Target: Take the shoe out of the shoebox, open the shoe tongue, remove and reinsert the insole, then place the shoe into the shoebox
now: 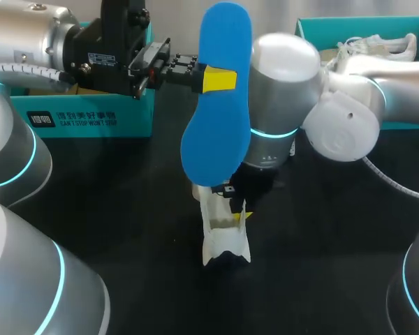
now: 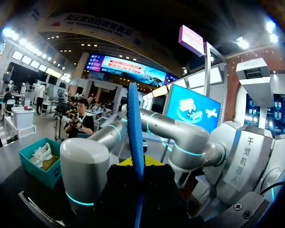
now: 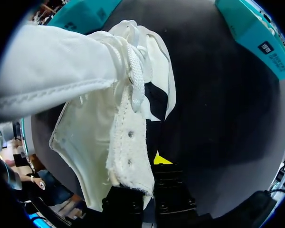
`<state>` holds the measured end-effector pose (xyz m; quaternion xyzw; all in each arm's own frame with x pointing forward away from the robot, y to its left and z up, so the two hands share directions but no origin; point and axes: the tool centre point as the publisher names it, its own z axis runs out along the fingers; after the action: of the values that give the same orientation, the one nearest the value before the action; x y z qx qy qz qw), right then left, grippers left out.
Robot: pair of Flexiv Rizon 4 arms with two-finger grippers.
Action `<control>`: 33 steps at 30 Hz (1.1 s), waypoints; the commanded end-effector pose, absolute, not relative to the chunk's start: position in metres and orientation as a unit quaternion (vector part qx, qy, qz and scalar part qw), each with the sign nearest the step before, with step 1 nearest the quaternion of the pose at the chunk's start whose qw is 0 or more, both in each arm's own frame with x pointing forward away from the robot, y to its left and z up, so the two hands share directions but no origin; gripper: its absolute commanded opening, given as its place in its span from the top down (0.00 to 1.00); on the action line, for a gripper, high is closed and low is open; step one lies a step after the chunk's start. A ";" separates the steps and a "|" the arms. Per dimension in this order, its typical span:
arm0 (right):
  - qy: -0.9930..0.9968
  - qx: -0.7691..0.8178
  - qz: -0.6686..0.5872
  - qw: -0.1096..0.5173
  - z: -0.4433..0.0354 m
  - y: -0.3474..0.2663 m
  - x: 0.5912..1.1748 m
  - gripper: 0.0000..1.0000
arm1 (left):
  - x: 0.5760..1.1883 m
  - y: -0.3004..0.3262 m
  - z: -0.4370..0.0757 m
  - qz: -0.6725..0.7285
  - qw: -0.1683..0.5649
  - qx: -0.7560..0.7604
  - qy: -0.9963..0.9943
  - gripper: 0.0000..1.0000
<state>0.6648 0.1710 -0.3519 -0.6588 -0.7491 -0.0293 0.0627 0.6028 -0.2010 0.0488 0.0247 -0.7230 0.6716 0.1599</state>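
A teal shoebox (image 1: 91,122) waits at the desk's (image 1: 126,223) far left edge. The left jaws are clamped on the blue insole (image 1: 216,139), holding it upright clear of the shoe, probably for reinsertion. Mid-desk, the right jaws pinch the white shoe's (image 1: 222,244) upper, seemingly steadying it open.

Black bench (image 1: 321,237), plain and dark. Near its far right corner, a second white sneaker (image 1: 384,45) lying on brown paper. At far left, a teal box (image 1: 91,118) with black print, standing on the bench
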 end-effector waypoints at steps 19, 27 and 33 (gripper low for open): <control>-0.733 -0.677 -0.040 0.059 -0.378 0.167 0.659 1.00 | 0.604 -0.202 0.049 0.672 0.161 0.024 -0.723 1.00; -0.735 -0.674 -0.044 0.062 -0.382 0.165 0.657 0.73 | 0.604 -0.202 0.049 0.672 0.161 0.024 -0.723 1.00; -0.734 -0.674 -0.048 0.061 -0.382 0.164 0.655 0.00 | 0.604 -0.202 0.049 0.672 0.161 0.024 -0.723 1.00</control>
<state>0.6580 0.1654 -0.3823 -0.6740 -0.7348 -0.0440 0.0627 0.6028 -0.2010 0.0488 0.0247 -0.7230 0.6716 0.1599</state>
